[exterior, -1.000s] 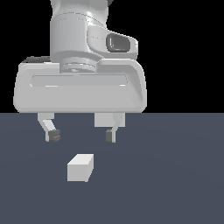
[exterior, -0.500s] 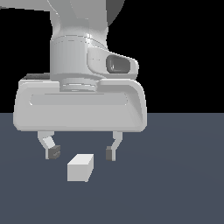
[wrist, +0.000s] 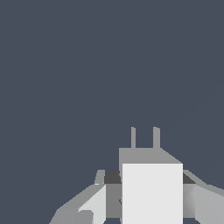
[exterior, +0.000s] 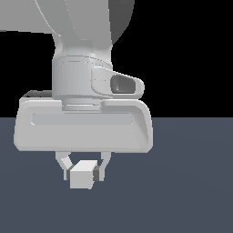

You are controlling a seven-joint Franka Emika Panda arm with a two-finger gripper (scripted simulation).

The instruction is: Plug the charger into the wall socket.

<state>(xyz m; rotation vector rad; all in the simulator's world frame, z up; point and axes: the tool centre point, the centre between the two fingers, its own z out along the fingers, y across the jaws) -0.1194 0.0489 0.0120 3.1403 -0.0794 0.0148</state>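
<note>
In the exterior view the end effector (exterior: 83,173) hangs low over the dark blue-grey tabletop (exterior: 191,182), its two fingers drawn in narrow against the left and right faces of the charger (exterior: 82,175). The pads look to be touching the block, so I take it as gripped, though neither view shows whether it sits on the surface or has cleared it. The wrist view shows the charger (wrist: 152,192) from close up, off-white and box-shaped, with two thin prongs (wrist: 144,138) standing out from its far end (they point away from the camera, over open tabletop).

The wall socket appears in neither picture, so the whole approach to it lies ahead.

Risks, as I judge them:
- The grip sits on plain smooth faces, and the block could slip or twist between the pads during the lift, leaving the prongs skewed.
- Any skew would matter at the socket: two thin prongs need to meet their holes squarely, and a small yaw or tilt would jam them against the plate.
- If the block rests on the tabletop, dragging it sideways before lifting could rotate it in the grasp.
- Pushing in hard while misaligned could drive the block backwards through the fingers.

No brand, label or writing can be read on the charger, the arm or the tabletop; every surface is plain.
</note>
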